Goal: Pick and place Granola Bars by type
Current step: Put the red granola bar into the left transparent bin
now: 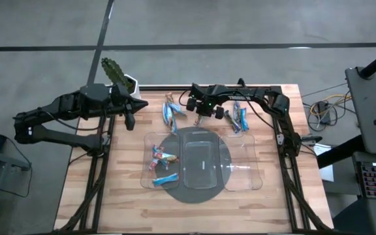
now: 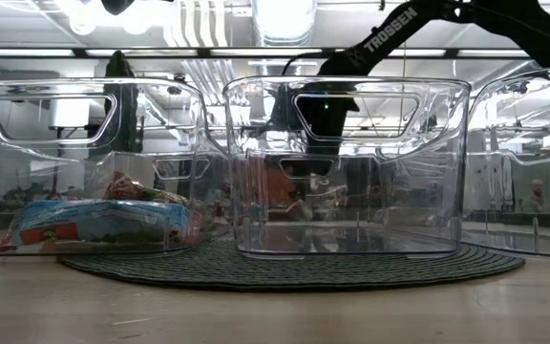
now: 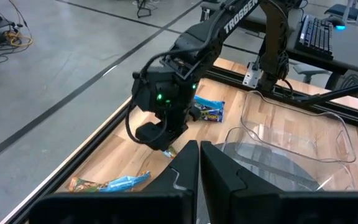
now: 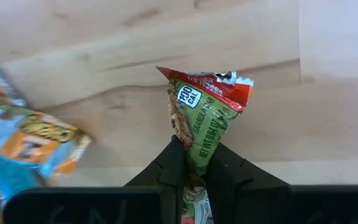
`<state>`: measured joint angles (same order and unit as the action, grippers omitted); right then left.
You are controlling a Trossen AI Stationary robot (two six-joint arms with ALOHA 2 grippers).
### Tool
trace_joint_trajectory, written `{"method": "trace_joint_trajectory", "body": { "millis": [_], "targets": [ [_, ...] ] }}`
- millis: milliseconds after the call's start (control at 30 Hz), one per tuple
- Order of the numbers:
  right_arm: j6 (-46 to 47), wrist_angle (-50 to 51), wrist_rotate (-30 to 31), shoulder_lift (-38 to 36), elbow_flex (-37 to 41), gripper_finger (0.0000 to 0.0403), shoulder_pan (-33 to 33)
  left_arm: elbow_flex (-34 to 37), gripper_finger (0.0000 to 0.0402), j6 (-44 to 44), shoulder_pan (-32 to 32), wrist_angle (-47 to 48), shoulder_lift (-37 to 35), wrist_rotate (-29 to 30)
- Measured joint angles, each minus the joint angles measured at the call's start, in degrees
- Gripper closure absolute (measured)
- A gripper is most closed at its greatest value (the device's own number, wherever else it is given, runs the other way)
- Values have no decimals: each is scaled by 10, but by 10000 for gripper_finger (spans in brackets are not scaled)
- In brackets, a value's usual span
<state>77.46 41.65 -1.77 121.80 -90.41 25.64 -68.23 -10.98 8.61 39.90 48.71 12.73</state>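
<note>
Legibly, wrapper text: "100 CAL", "GRANOLA" on green-red bar [image 4: 205,118]
Arm lettering: "TROSSEN"
Right gripper [image 4: 194,167]: clamped on that bar
Left gripper [image 3: 199,163]: fingers together, empty
Clear trays [image 1: 240,184]: three

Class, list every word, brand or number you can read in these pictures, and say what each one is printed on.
"TROSSEN" on the right arm in the low view; "TROSSEN" shows in the left wrist view too.
"100 CAL" on the green-and-red bar held in the right claw.
"GRANOLA" down that same wrapper; the rest is too creased to read.
Print on the other bars and the keyboard: too blurred or small.
</note>
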Motion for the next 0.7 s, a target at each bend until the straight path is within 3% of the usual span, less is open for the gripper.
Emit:
{"method": "trace_joint_trajectory", "body": {
  "millis": [400,700],
  "targets": [
    [-141,-13,35,-120,-1,365,5,0,401,6,0,0,-4,0],
    [-238,-63,34,-232,-1,365,-65,0,401,19,0,0,-29,0]
  ]
}}
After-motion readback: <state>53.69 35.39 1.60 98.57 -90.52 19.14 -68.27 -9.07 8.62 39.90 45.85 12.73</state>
